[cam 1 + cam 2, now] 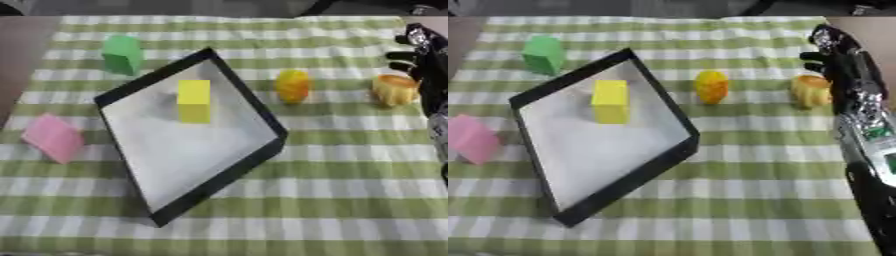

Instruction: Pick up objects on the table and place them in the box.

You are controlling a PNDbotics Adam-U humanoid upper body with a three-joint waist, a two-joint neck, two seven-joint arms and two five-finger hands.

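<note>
**Reaching in from the right: the orange cup-shaped piece lies nearest**

Starting at our right robot hand (833,60), we see it come in along the right edge of the bench, black fingers pointing to the left, the silver and black forearm trailing back toward the lower right corner. Its fingers look slightly bent and hold nothing; we read them as relaxed and apart, not clamped on anything. Our left robot hand shows in neither view.

Just to the left of those fingers, nearly touching them in the right eye view, sits the small orange-yellow cup-shaped object (810,91), upright on the green-and-white checked cloth (737,200). So the piece lies toward the robot's left of the hand and a little nearer the body than the fingertips. We judge that the coming grasp needs a short sideways and downward shift.

Further left stands the yellow-orange rounded plastic object (711,86), apart from the cup, between it and the box. Beyond that lies the black-rimmed, white-floored shallow box (667,107), set askew, with a yellow rectangular block (611,101) already inside it near the far corner.

Past the box, well away from our right arm, are a green block (543,54) at the far left and a pink block (474,138) at the left edge. Those we judge better suited to the left arm.
</note>
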